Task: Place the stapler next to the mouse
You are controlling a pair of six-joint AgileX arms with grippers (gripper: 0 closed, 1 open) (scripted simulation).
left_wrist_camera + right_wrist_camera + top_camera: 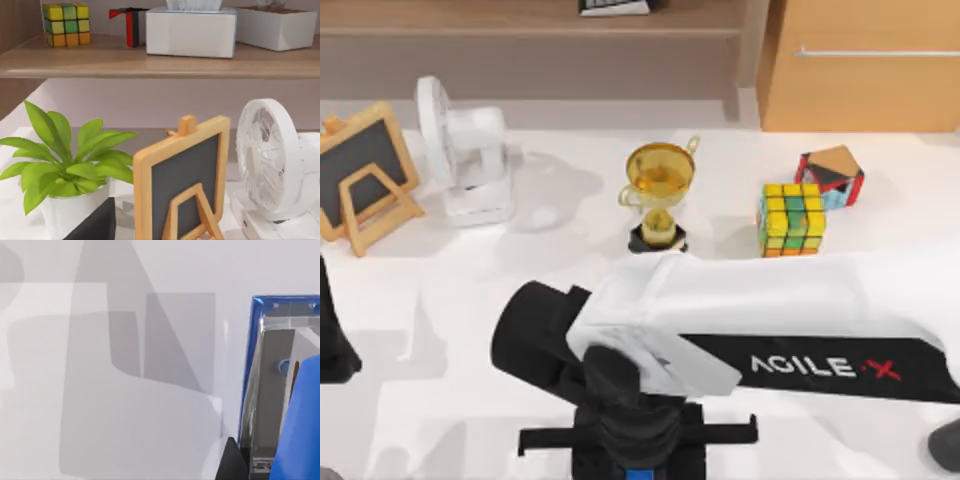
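My right hand (638,462) sits low at the frame's bottom centre over the small bright-blue bar-shaped stapler (280,390); I cannot tell its grip. I should lift slowly, keeping it level.

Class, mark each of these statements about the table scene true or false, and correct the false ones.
1. The trophy stands left of the Rubik's cube in the top view. True.
2. The right arm reaches across the table's near edge. True.
3. The fan lies flat on its face. False: it stands upright on its base.
4. The chalkboard sits at the table's right side. False: it is at the left.
5. The stapler is red. False: it is blue, close to the right wrist camera.
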